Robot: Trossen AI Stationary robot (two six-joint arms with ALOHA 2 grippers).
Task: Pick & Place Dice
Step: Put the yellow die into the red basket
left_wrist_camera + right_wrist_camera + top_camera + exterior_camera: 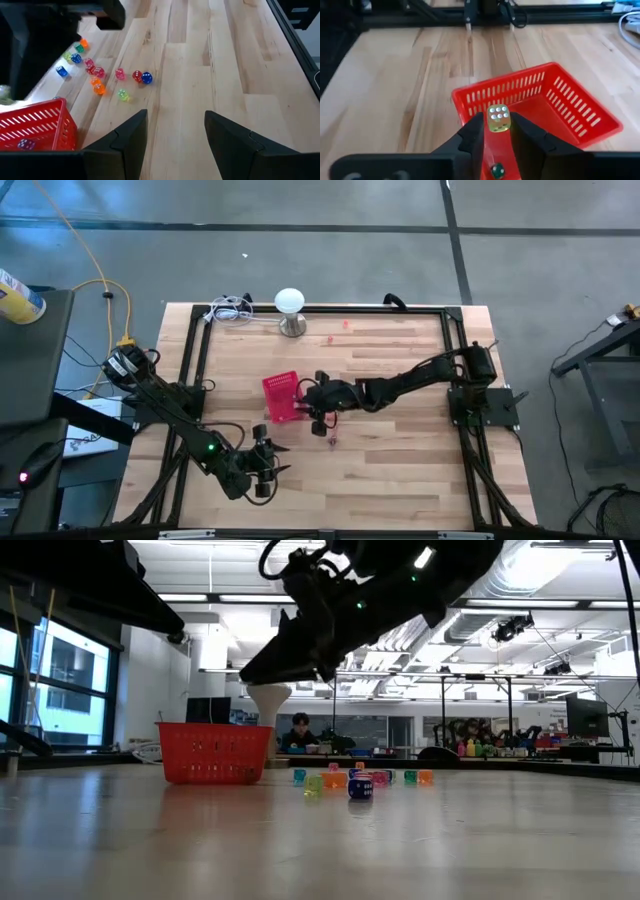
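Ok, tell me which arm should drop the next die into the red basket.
Right. The right tool is shut on a yellowish die just over the red basket's rim, so it probably only has to release. The left tool is open, empty and parked toward the table's front.

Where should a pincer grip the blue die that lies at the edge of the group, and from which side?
Grip the blue die across two opposite flat faces, from straight above. It lies flat on the table; a red die crowds one side, so close across the free faces.

Wooden table (400, 470): basket (282, 397), dice (120, 74)
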